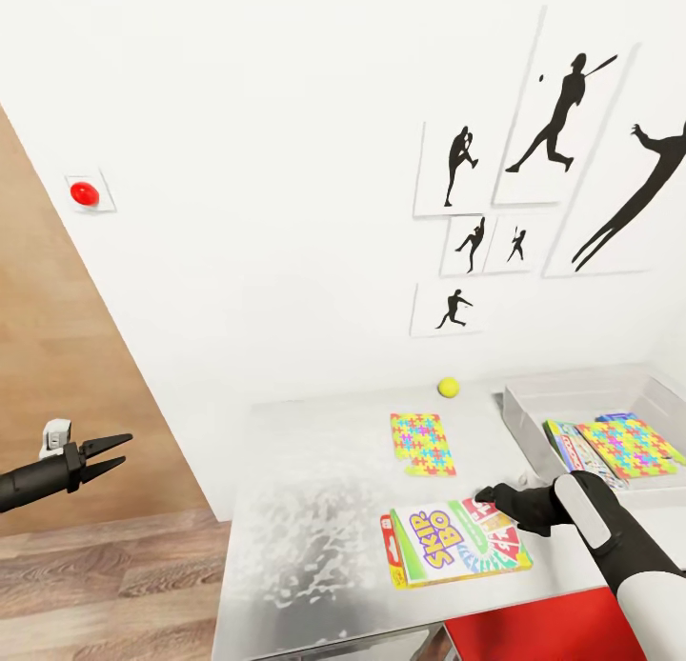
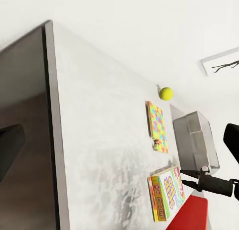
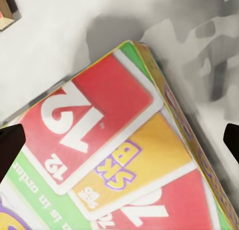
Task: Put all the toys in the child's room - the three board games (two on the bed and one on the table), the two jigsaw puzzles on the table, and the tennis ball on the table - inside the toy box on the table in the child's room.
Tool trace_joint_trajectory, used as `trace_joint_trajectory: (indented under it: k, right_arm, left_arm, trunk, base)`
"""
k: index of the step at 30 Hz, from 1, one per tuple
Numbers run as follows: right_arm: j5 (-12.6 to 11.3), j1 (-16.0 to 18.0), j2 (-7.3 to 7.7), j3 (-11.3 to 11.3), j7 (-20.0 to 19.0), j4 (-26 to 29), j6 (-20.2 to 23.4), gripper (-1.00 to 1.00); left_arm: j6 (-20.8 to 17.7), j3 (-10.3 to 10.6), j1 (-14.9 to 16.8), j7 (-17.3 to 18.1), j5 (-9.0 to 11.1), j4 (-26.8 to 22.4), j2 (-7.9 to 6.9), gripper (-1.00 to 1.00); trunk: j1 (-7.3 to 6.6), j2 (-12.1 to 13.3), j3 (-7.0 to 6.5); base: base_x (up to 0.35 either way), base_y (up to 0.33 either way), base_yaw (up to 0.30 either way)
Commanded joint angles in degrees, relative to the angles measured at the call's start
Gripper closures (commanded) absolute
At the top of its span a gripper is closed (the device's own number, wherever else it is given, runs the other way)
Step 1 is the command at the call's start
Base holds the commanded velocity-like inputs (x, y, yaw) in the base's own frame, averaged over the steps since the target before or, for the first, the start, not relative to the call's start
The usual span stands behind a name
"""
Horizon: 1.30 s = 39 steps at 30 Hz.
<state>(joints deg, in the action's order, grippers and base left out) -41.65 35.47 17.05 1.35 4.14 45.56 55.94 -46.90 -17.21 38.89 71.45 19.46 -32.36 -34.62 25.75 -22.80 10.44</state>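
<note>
Hovering with jaws spread over the flat yellow-orange Skip-Bo board game box (image 1: 457,543) near the pale grey surface's (image 1: 314,509) front edge, the right gripper (image 1: 488,496) holds nothing, while the left gripper (image 1: 114,454) hangs open and empty off the surface's left edge.

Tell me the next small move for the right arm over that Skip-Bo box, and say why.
Probably lower the right gripper straight down and close on the near edge of the Skip-Bo box. Its fingers look spread, with the box's corner lying between them in the right wrist view, and nothing is held yet. The box lies flat on the table, outside the toy box.
</note>
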Motion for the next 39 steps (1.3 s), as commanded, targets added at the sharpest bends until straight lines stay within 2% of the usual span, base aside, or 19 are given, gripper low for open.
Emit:
trace_joint_trajectory:
  k: [1,15,39]
  right_arm:
    - [-0.51,0.04,0.0,0.06,0.43,0.06,0.22,-1.0]
    - [-0.62,0.04,-0.08,0.05,0.43,0.06,0.31,-1.0]
    - [-0.56,0.04,-0.09,0.05,0.38,0.06,0.45,-1.0]
  left_arm:
    - [-0.47,-0.01,0.05,0.1,0.13,0.01,-0.01,-1.0]
    - [-0.47,-0.01,0.05,0.1,0.13,0.01,-0.01,-1.0]
    - [-0.47,0.0,0.05,0.1,0.13,0.01,-0.01,-1.0]
  trunk:
    - [0.03,-0.12,0.12]
    - [0.03,-0.12,0.12]
    - [0.03,-0.12,0.12]
  base:
    - [0.0,0.0,0.0]
    - [0.0,0.017,0.0]
    - [0.0,0.201,0.0]
